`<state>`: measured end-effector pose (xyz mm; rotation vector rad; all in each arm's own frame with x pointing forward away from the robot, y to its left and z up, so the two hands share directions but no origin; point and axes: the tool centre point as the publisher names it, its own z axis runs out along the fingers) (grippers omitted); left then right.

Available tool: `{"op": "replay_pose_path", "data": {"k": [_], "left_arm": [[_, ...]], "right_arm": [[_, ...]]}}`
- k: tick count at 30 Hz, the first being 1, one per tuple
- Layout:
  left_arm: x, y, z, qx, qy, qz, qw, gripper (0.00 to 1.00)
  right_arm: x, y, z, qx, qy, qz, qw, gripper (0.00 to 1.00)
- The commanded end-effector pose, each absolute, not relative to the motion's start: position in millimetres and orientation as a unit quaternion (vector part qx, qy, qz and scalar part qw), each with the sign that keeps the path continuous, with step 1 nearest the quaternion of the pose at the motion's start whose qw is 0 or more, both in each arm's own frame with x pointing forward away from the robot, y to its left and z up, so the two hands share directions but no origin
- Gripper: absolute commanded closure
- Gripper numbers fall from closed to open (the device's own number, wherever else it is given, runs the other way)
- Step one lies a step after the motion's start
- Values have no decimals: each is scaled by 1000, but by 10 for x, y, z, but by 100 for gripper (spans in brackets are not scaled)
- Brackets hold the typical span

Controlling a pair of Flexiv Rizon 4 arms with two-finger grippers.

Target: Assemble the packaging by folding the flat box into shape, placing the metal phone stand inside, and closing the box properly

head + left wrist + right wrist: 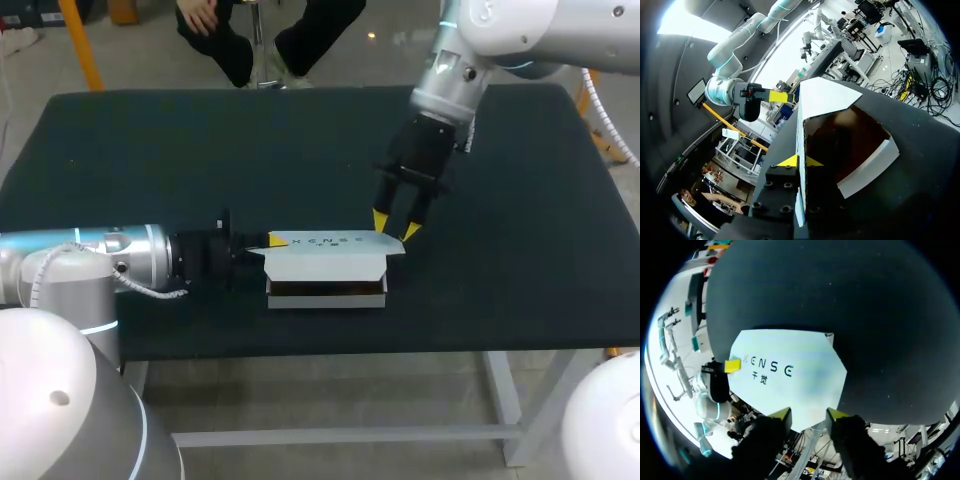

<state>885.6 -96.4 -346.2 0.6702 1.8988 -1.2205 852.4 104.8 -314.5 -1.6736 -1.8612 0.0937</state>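
**Open white box pinched at its lid's left end, front middle of the table**

The box sits on the dark table, in the middle near the front edge. Its lid is open and folded toward the rear, and its dark brown inside shows.

The left gripper comes in level from the left, pinching the lid's left end edge between its two yellow tips. The right gripper hangs over the lid's right rear corner with its fingers spread. The corner lies just between them, and contact cannot be made out.

Dark print in two short lines runs across the lid's white face.
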Motion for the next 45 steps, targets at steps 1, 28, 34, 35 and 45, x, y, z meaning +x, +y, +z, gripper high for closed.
{"op": "replay_pose_path", "data": {"k": [1, 28, 34, 35, 45], "left_arm": [[8865, -955, -3505, 262, 744, -480, 384, 100], [8848, -952, -3443, 260, 746, -474, 388, 83], [8844, -920, -3415, 259, 746, -470, 393, 71], [8842, -910, -3410, 259, 746, -470, 394, 70], [8763, -842, -3375, 269, 744, -456, 408, 58]], "right_arm": [[8481, 1104, -3184, -637, -708, 37, 302, 51], [8375, 1102, -3288, -660, -699, 35, 272, 51], [8380, 1094, -3300, -663, -697, 35, 272, 51], [8380, 1094, -3300, -663, -697, 35, 272, 51], [8399, 1095, -3311, -666, -693, 35, 274, 50]]}}
